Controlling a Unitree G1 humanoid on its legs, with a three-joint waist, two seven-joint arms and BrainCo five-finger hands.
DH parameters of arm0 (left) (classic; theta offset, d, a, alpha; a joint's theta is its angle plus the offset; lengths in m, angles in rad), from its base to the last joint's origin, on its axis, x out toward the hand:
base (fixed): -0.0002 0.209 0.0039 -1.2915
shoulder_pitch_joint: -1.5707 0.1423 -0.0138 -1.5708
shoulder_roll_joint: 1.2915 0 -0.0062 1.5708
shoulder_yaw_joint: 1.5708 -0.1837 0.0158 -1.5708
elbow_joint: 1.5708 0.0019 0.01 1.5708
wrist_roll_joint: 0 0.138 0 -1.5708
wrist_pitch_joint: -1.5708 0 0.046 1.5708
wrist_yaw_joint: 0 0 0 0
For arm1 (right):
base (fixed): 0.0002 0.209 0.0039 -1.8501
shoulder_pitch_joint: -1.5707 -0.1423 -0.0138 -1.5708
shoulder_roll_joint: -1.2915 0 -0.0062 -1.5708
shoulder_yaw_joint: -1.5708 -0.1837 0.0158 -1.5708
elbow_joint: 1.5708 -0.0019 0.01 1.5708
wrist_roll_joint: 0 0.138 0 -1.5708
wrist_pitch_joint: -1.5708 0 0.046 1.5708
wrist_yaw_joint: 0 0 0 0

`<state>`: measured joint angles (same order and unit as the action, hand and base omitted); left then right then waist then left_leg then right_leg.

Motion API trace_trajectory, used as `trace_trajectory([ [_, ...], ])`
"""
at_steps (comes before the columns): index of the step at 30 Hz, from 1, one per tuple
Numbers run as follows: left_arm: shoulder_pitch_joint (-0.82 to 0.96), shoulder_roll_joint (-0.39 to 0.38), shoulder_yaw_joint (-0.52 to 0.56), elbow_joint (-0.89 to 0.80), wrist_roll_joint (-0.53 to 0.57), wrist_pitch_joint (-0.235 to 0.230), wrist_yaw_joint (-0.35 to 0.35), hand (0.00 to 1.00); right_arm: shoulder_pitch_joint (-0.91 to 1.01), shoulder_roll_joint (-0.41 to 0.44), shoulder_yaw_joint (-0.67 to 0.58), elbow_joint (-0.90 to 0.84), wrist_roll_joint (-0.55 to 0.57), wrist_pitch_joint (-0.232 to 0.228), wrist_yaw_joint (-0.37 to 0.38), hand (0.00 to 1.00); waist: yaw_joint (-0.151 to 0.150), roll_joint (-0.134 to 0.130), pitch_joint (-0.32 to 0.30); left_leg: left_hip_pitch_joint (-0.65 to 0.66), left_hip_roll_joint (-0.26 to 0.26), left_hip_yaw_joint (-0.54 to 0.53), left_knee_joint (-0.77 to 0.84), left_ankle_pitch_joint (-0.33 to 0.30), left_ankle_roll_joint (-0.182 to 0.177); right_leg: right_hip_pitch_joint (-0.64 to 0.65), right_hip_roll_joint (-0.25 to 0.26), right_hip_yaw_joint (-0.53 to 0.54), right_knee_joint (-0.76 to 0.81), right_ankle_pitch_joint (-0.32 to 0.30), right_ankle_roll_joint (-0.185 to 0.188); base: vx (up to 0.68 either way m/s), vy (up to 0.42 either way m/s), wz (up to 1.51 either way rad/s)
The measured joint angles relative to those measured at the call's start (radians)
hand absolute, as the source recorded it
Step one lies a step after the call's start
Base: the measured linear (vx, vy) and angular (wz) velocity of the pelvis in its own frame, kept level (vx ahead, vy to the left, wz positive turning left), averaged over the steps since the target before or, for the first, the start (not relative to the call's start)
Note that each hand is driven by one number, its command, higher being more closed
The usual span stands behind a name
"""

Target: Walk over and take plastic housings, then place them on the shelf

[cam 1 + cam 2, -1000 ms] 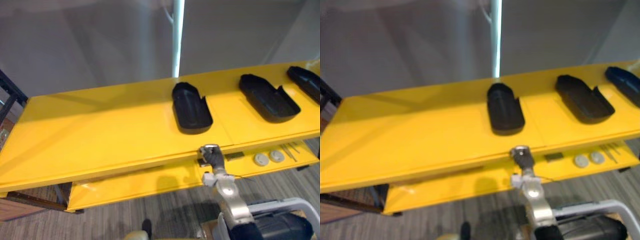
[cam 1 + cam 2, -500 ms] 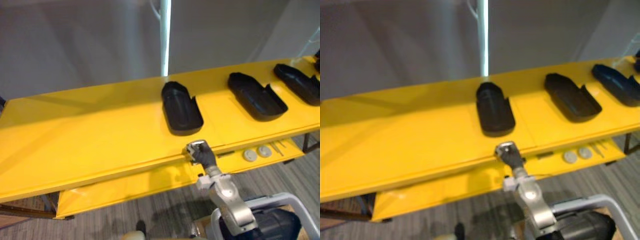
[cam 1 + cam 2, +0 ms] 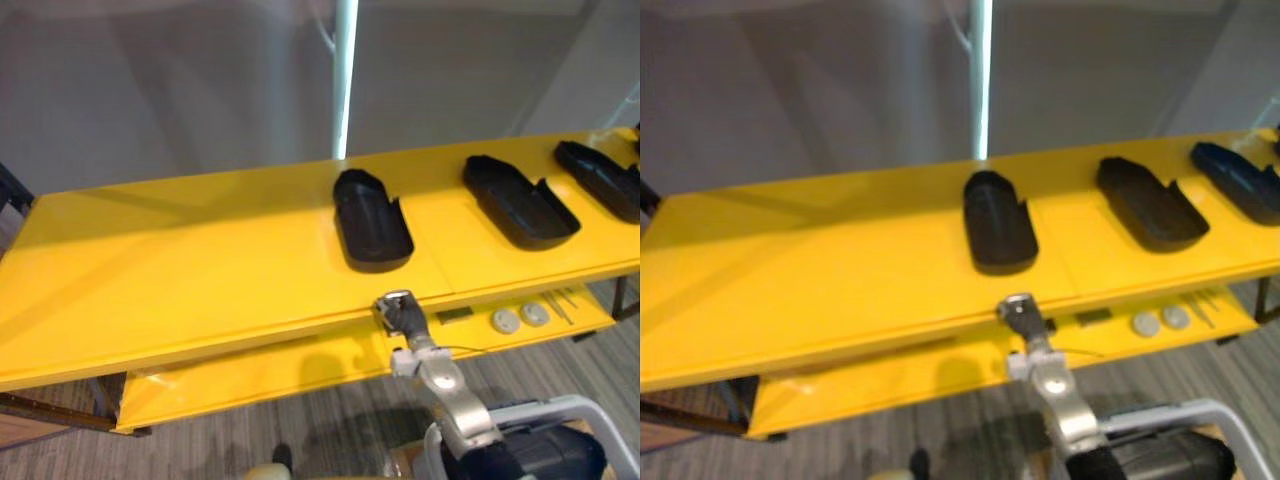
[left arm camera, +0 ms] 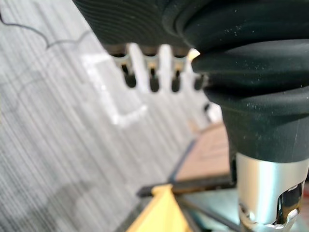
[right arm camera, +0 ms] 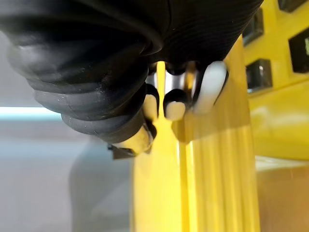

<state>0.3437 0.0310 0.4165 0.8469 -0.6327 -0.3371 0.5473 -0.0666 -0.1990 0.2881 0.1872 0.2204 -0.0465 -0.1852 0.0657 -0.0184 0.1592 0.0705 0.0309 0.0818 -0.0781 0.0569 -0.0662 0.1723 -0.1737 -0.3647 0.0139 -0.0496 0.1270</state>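
Black housings (image 3: 372, 220) unmoved; right robot hand (image 3: 400, 313), curled empty, still at shelf (image 3: 200, 270) edge.

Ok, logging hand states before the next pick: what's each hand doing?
Left hand: open, empty.
Right hand: cannot tell, at the shelf edge.

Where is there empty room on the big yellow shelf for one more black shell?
The left half of the top shelf is bare, from its left end up to the middle housing. The right half is crowded: the second housing and the far-right housing leave smaller gaps. The right hand is at the front edge.
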Motion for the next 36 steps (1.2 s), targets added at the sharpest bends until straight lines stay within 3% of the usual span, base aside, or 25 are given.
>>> trace_trajectory([
  [4,0.003,0.000,-0.005,0.009,-0.027,0.041,-0.105,0.00,-0.022,0.014,-0.009,0.071,-0.031,-0.054,-0.032,1.00,-0.004,0.002,0.000,-0.003,-0.005,-0.019,-0.002,0.011,0.002,0.006,-0.001,-0.021,-0.001,0.001,0.002,-0.05,-0.007,0.14],
  [10,0.015,-0.002,-0.092,0.039,-0.059,0.177,-0.432,0.00,-0.066,0.041,-0.089,0.179,-0.093,-0.103,-0.082,1.00,0.004,0.028,-0.006,-0.021,-0.014,-0.030,-0.007,0.013,0.001,0.003,-0.011,-0.047,-0.008,-0.003,0.006,-0.09,0.017,0.10],
  [15,0.038,0.000,-0.137,0.039,-0.036,0.224,-0.568,0.00,-0.082,0.042,-0.117,0.185,-0.118,-0.105,-0.114,1.00,0.005,0.047,0.004,-0.022,-0.016,-0.029,-0.007,0.013,0.001,0.002,-0.015,-0.048,-0.013,-0.003,0.006,-0.02,0.026,-0.01],
  [18,0.050,0.002,-0.169,0.047,-0.025,0.275,-0.663,0.00,-0.077,0.058,-0.117,0.167,-0.141,-0.101,-0.127,1.00,-0.004,0.051,0.002,-0.023,-0.012,-0.019,-0.007,0.013,0.001,-0.002,-0.015,-0.045,-0.015,-0.001,0.008,0.03,0.002,-0.09],
  [23,0.048,0.001,-0.205,0.091,-0.025,0.294,-0.711,0.00,-0.041,0.056,-0.116,0.019,-0.157,-0.066,-0.125,1.00,-0.021,0.058,0.004,-0.025,-0.003,-0.004,-0.002,0.008,0.003,-0.015,-0.011,-0.031,-0.009,0.003,0.009,0.07,-0.014,-0.08],
  [27,0.045,0.003,-0.206,0.116,-0.025,0.293,-0.725,0.00,-0.088,0.043,-0.129,-0.131,-0.158,-0.070,-0.120,1.00,-0.022,0.071,-0.004,-0.016,0.008,0.015,-0.001,0.009,-0.002,-0.013,0.000,-0.014,-0.008,0.013,0.012,0.10,-0.042,-0.11],
  [36,0.043,0.003,-0.247,0.130,-0.024,0.294,-0.727,0.00,-0.114,0.037,-0.124,-0.187,-0.158,-0.074,-0.096,1.00,-0.015,0.061,0.003,0.009,0.019,0.039,-0.001,-0.005,-0.012,-0.002,0.007,0.010,-0.005,0.005,0.001,0.01,-0.018,-0.08],
])
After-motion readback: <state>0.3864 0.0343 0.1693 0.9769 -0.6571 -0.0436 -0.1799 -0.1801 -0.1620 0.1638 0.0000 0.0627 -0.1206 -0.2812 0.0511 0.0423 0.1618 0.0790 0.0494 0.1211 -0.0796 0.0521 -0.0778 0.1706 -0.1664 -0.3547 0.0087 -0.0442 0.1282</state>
